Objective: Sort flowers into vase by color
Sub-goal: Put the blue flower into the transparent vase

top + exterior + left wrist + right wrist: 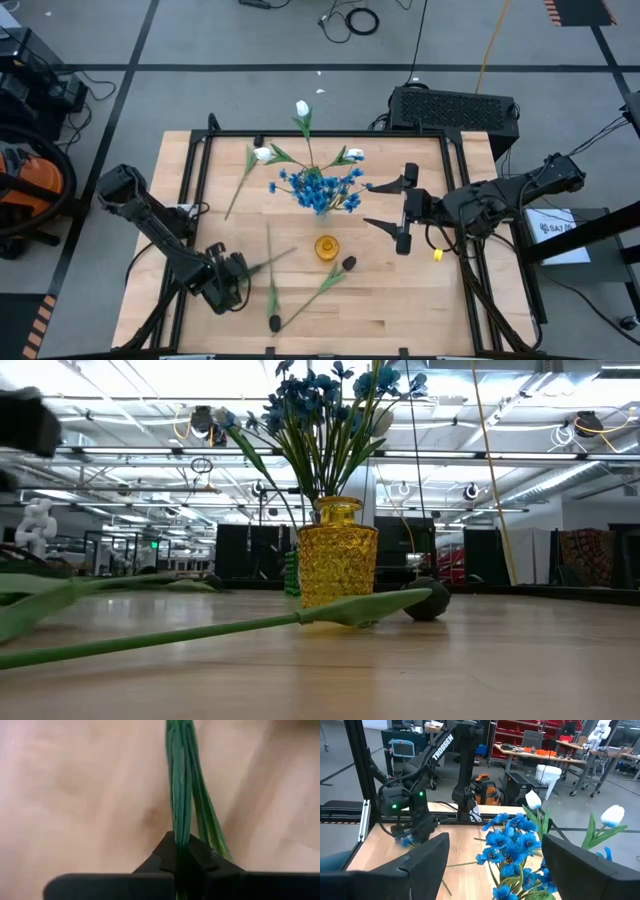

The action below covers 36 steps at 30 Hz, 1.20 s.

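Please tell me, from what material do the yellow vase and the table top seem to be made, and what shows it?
The small yellow textured vase looks like glass, possibly clear plastic: it is translucent amber, glossy, with a bumpy pressed pattern that catches light. The light wooden table top looks like butcher-block wood with a smooth, faintly satin finish: parallel joined strips and pale grain show in the high view.

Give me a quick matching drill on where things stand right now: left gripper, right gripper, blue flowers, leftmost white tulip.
Things:
1. left gripper
2. right gripper
3. blue flowers
4. white tulip

States:
A. standing in a vase with other white tulips
B. lying flat on the table
C. shut on a green stem
D. open, holding nothing, beside the bouquet

Pairs: 1-C, 2-D, 3-A, 4-A
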Motion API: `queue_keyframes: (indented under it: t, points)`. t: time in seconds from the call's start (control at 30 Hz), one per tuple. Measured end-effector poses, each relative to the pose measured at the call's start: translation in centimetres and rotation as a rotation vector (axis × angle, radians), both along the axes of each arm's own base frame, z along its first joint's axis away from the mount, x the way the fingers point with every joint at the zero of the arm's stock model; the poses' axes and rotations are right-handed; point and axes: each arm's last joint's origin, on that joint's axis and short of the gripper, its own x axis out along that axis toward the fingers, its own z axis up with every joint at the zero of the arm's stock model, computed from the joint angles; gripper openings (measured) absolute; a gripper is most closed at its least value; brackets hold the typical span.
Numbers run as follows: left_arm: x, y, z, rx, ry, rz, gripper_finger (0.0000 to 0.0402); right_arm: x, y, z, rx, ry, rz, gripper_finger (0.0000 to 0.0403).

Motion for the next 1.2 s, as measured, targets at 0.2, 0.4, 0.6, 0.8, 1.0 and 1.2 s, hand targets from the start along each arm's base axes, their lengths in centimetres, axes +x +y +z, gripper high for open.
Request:
queue_keyframes:
  t: [0.2,0.4,0.6,0.8,1.0,1.2]
  points:
    - [0.8,1.9,2.9,0.088,0.101,0.026,0.0028,0.0,0.0,0.0,-0.001,-0.001,0.000,0.0309]
    - [1.7,3.1,7.4,0.051,0.261,0.017,0.0024,0.1,0.0,-0.1,-0.012,0.005,0.002,0.0309]
    - [3.0,4.9,11.9,0.060,0.297,0.035,0.0023,0.4,0.2,-0.3,-0.043,0.021,0.006,0.0309]
    - [4.2,7.4,13.3,0.114,0.286,0.012,0.0022,1.2,0.5,-1.1,-0.105,0.064,0.017,0.0309]
    - [5.0,9.5,13.3,0.106,0.311,0.016,0.0022,2.0,0.9,-1.8,-0.153,0.099,0.025,0.0309]
    - [5.2,10.5,13.3,0.085,0.335,-0.028,0.0022,2.8,1.1,-1.8,-0.237,0.084,0.041,0.0309]
